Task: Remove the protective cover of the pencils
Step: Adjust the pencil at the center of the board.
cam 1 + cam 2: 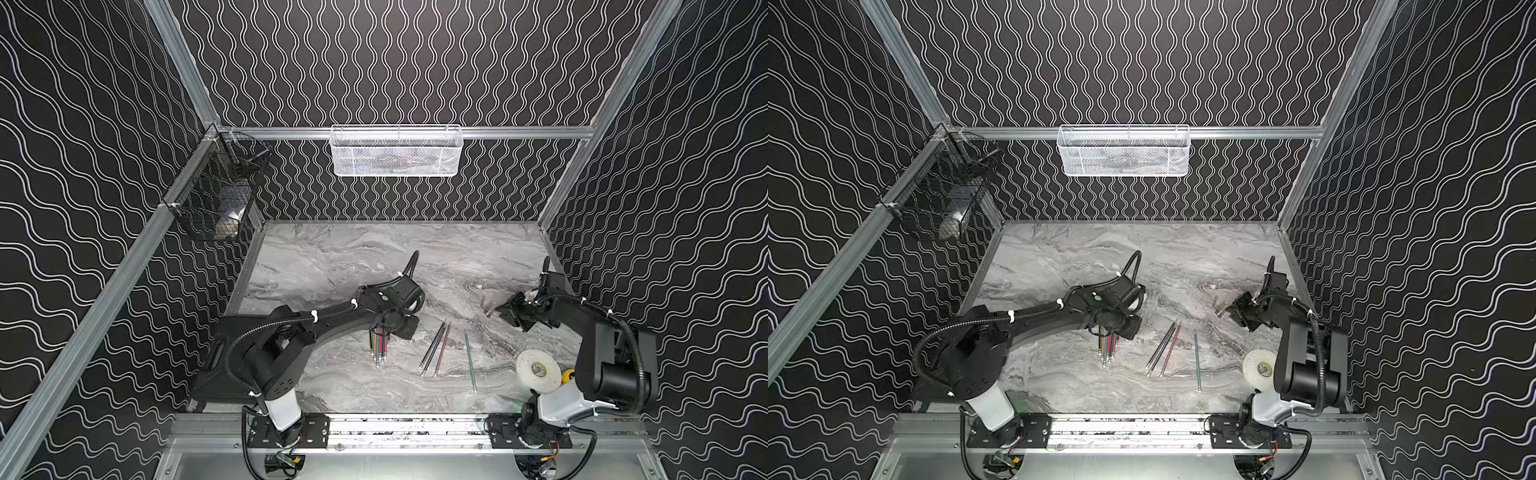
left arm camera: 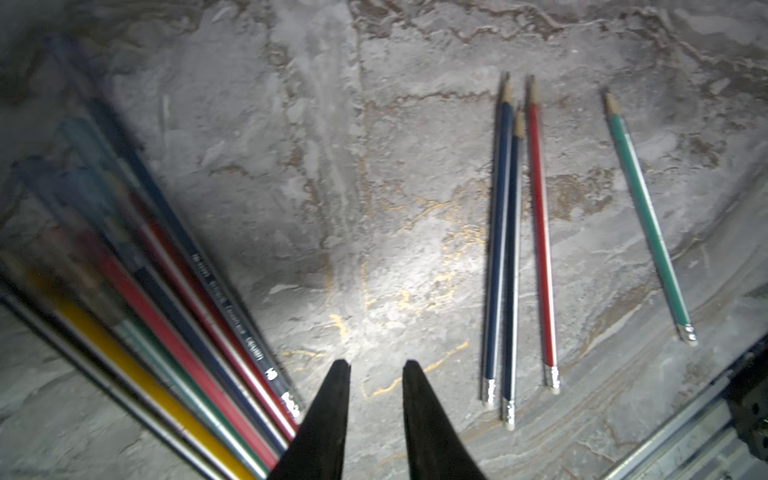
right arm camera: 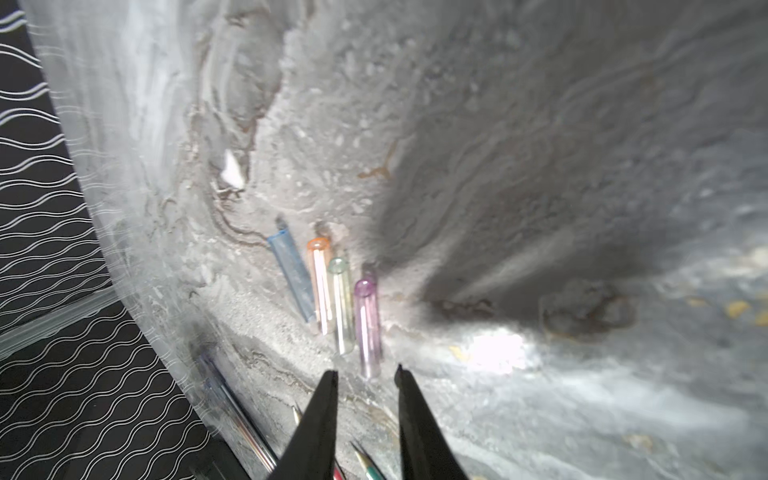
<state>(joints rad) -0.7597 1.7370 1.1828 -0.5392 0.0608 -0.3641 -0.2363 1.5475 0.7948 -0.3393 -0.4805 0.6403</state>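
Our bundle of pencils [image 1: 379,345] lies on the marble table [image 1: 332,266], long axis running back to front, eraser ends toward the bases, tips hidden under the left gripper [image 2: 376,368]. That claw is slightly spread and empty, with the bundle just beside one finger. The right gripper [image 3: 365,370], parted and empty too, hovers well apart over four loose caps [image 3: 332,291]. Left arm's nearer, we reckon.
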